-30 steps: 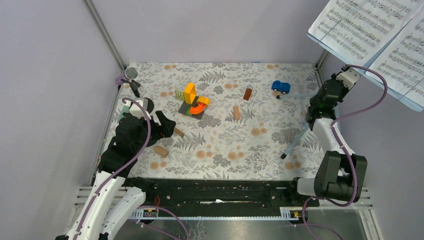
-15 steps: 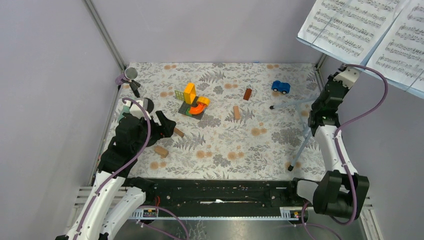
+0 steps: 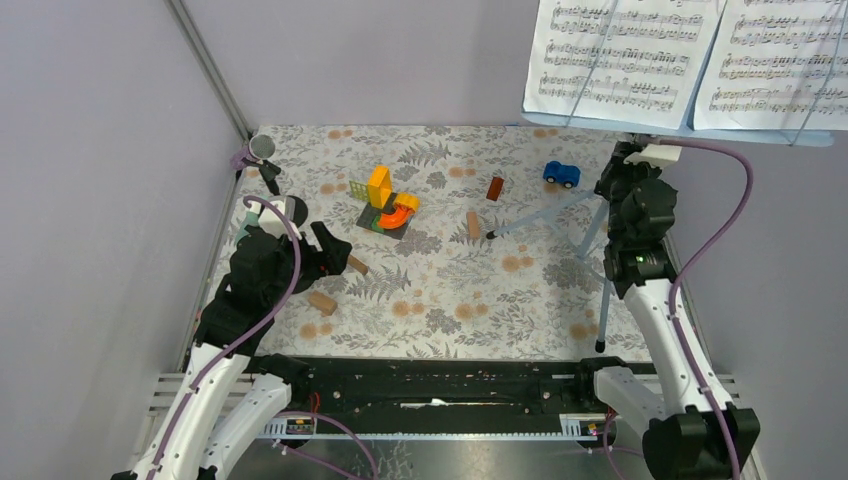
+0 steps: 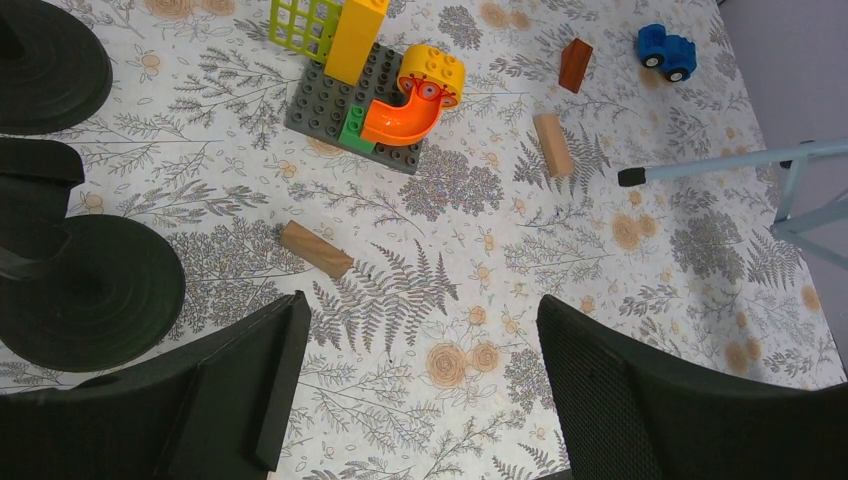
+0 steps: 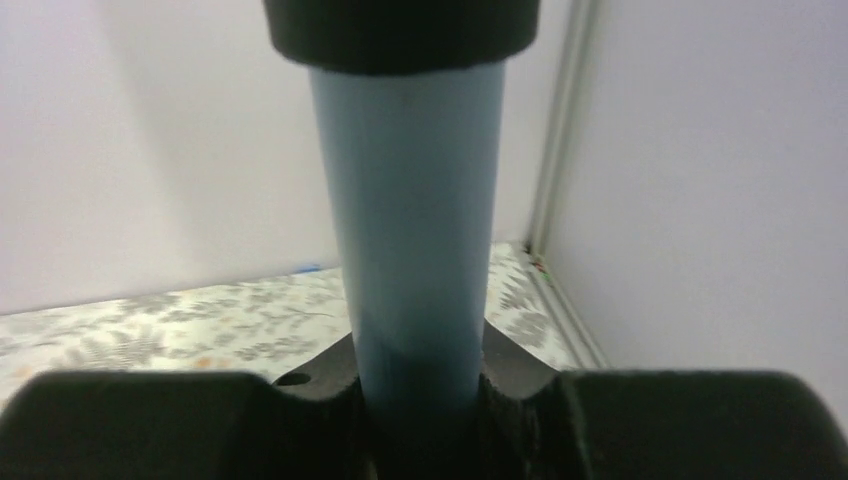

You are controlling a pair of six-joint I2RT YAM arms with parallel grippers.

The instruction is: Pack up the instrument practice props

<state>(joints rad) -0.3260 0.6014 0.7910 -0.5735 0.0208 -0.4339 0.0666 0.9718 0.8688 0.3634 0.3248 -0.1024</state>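
Clamping pale blue perforated tripod-legged music rack (image 5: pixel 415 220) by its pole with right gripper (image 5: pixel 418 420); holding left gripper (image 4: pixel 420 310) spread wide, empty, above floral-print table (image 4: pixel 640 330)

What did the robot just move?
The right gripper, shut on the pale blue music stand pole, swung it leftward, turning the white sheet-music pages square to the camera; a tripod leg swept from the small blue toy car toward the tan wooden block. The open left gripper and toys stayed put.
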